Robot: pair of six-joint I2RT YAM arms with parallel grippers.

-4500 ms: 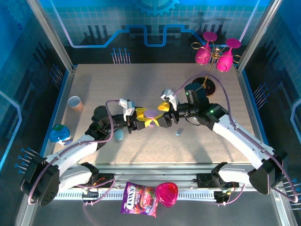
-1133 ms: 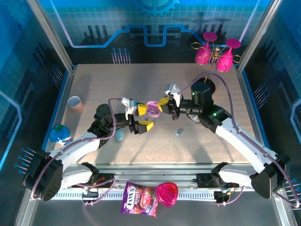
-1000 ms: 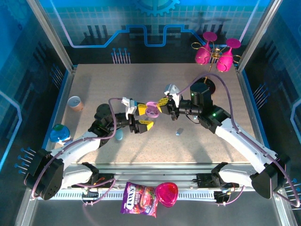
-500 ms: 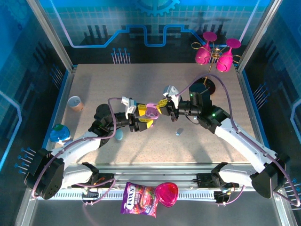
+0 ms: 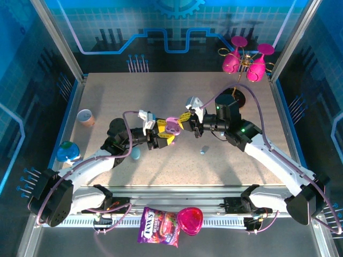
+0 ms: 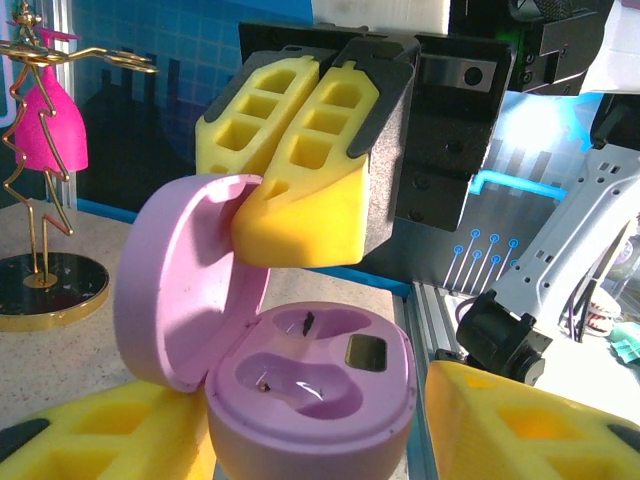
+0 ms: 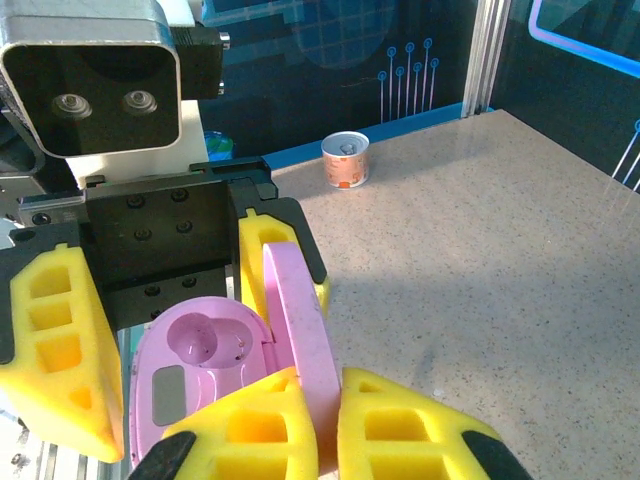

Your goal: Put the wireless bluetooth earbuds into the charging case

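Charging case: We saw the pink charging case (image 5: 171, 127) held up off the tabletop (image 5: 134, 96), about mid-table, between the two claws.
Right claw: The right claw (image 5: 185, 122) was clamped on the case's lid (image 6: 170, 290), with its yellow fingers (image 7: 410, 430) pinching the lid's free edge from both faces.
Left claw: The left claw (image 5: 163, 134) stood partly apart around the case's base (image 6: 310, 385), with one finger on each side. One finger lay against the base and a thin gap showed at the other, so we read no firm grip.
Case heading: The base's wells faced up. The lid stood nearly upright along the far side of the base. The hinge line ran from one claw toward the other. The base looked close to round, so we could not name its long axis.
Earbud: A light blue earbud (image 5: 202, 150) lay on the tabletop, on the near side of the right claw and apart from both it and the case.
Earbud heading: It was too small for us to tell.
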